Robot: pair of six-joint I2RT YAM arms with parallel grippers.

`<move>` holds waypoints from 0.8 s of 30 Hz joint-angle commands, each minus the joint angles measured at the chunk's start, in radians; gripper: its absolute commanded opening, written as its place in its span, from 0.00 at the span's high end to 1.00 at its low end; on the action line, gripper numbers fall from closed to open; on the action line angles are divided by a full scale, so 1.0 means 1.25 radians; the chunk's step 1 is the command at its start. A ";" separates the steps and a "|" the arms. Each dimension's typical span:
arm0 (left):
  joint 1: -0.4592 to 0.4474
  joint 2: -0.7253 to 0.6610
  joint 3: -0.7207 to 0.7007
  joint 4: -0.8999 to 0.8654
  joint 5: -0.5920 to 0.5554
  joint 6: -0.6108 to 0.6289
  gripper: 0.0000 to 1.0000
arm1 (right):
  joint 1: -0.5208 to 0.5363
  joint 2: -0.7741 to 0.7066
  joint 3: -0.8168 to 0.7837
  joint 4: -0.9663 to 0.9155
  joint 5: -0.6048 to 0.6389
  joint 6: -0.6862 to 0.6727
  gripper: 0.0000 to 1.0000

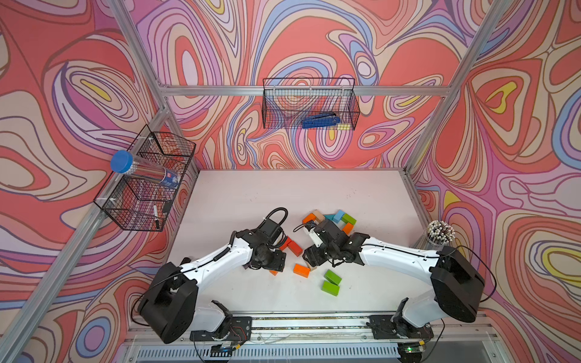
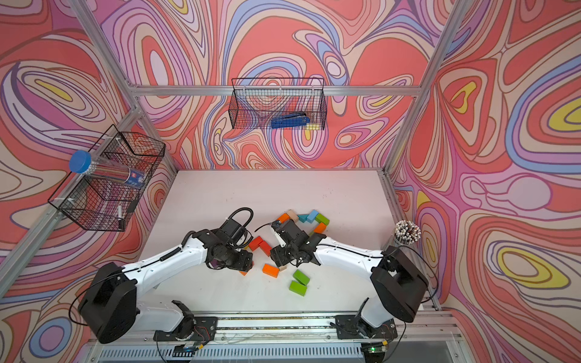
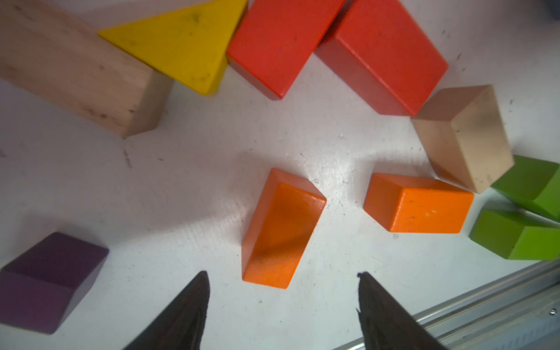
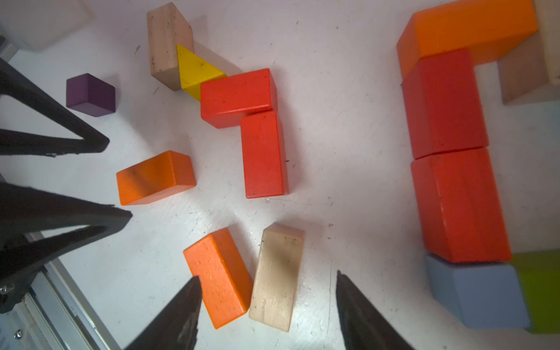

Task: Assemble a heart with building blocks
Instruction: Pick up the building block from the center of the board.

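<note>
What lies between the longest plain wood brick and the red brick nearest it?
A yellow wedge, touching both the wood brick and the red brick; both wrist views show it.

The cube (image 4: 90,94) is purple (the wedge (image 4: 194,71), yellow).

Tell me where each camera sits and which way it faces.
Top views: high above the front rail, looking down at the table; left arm and right arm show.
Left wrist: on the left arm, looking down past the open left gripper at an orange brick.
Right wrist: on the right arm, looking down past the open right gripper.
Shared: both wrist views show the purple cube and yellow wedge.
</note>
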 commanded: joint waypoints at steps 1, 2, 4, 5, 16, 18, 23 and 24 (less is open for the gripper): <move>-0.005 0.032 -0.002 0.038 -0.033 -0.004 0.29 | -0.008 -0.019 -0.010 0.020 0.001 -0.002 0.30; -0.006 0.042 -0.002 0.048 -0.034 -0.001 0.32 | -0.010 -0.019 -0.012 0.022 0.001 -0.002 0.30; -0.008 0.060 0.006 0.052 -0.048 0.004 0.37 | -0.012 -0.019 -0.013 0.021 0.003 -0.004 0.30; -0.008 0.069 0.011 0.045 -0.062 0.007 0.41 | -0.013 -0.020 -0.015 0.021 0.006 -0.005 0.30; -0.008 0.067 0.048 -0.053 -0.211 -0.026 0.76 | -0.024 -0.038 -0.042 0.031 0.014 -0.001 0.32; 0.001 0.059 0.061 -0.096 -0.257 -0.044 0.76 | -0.025 -0.039 -0.043 0.031 0.015 -0.002 0.33; 0.034 0.031 0.066 -0.155 -0.270 -0.075 0.77 | -0.026 -0.040 -0.045 0.037 0.010 -0.002 0.33; 0.039 0.025 0.062 -0.159 -0.271 -0.079 0.77 | -0.026 -0.039 -0.045 0.038 0.011 -0.002 0.33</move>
